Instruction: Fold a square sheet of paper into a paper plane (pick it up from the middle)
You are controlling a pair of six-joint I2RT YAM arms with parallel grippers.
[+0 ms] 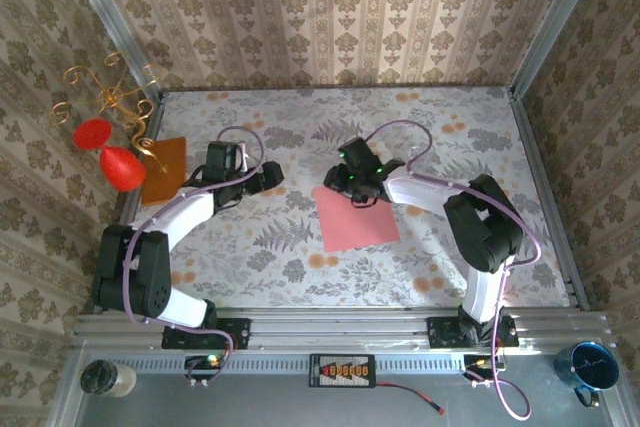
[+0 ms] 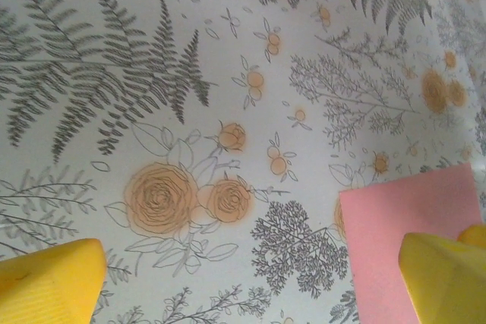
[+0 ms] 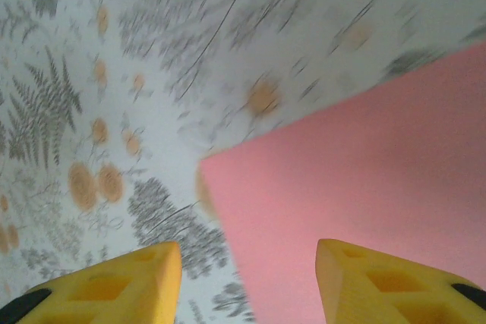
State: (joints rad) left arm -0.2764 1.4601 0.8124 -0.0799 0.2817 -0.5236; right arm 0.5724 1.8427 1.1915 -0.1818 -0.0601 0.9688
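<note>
Hovering low over the floral table point(image 1: 250, 242), my right gripper point(image 3: 247, 256) has its yellow fingers point(image 3: 121, 282) parted with nothing between them, poised above the far left corner of the square sheet of paper point(image 3: 364, 187). My left gripper point(image 2: 250, 263) is spread wide and empty, near the sheet's left side. By my judgement folding has not begun, with every crease left to make. The sheet lies flat mid-table, salmon-pink, uncreased, edges crisp. Farther off, an orange sheet point(image 1: 165, 169) rests by the left wall.
</note>
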